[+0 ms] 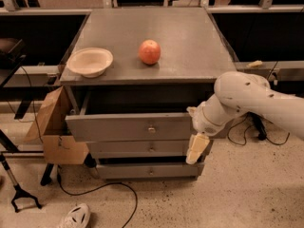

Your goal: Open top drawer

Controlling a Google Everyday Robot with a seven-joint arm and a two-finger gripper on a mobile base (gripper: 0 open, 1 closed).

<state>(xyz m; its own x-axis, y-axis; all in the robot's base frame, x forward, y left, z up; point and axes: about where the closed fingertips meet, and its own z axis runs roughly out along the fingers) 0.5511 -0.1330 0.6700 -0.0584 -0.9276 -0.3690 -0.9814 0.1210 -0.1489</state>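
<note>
The gripper, a pale cream wedge, hangs pointing down at the right end of the drawer fronts, over the corner of the middle drawer. It is spread wide, but I cannot tell whether it touches the panel. Above it, a smooth, rounded white arm runs off the right edge. The top drawer, with a flat matte grey front and a small round metal knob, stands pulled out just to the gripper's left. Its inside is lost in shadow. The bottom drawer sits lowest, with a dark gap above it. On the dull grey cabinet top rest a round red apple and, apart to its left, a shallow beige bowl. A brown cardboard box leans at the cabinet's left side. On the speckled floor lie a black cable and a white shoe, cut off by the bottom edge.
</note>
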